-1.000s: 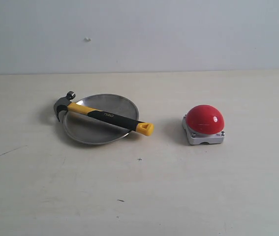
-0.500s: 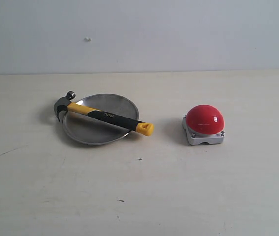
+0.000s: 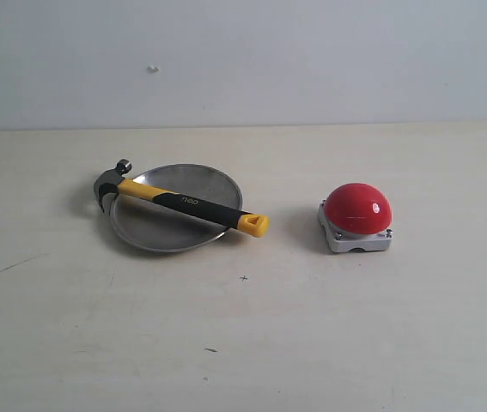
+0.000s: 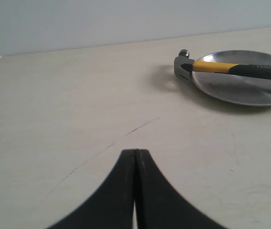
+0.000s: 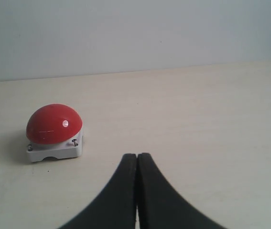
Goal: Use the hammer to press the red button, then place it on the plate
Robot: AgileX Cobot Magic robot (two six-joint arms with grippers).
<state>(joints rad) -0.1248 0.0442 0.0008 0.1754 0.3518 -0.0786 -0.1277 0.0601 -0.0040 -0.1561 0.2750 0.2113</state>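
Left gripper (image 4: 135,160): black jaws pressed together, empty, over the table (image 3: 252,343).
Right gripper (image 5: 137,162): jaws closed, empty.
Hammer (image 3: 183,202): black grip, yellow neck and end; lies across the plate (image 3: 153,230), dark head past its left rim.
Red button (image 3: 357,209): glossy dome, grey base, apart to the right.
Wall (image 3: 312,60): plain, behind the far edge.

The plate (image 3: 159,230) was shiny brushed metal, the hammer (image 3: 193,204) had a dark metal head and matt black handle, the red button (image 3: 357,208) was glossy, and the table (image 3: 312,335) was matt.
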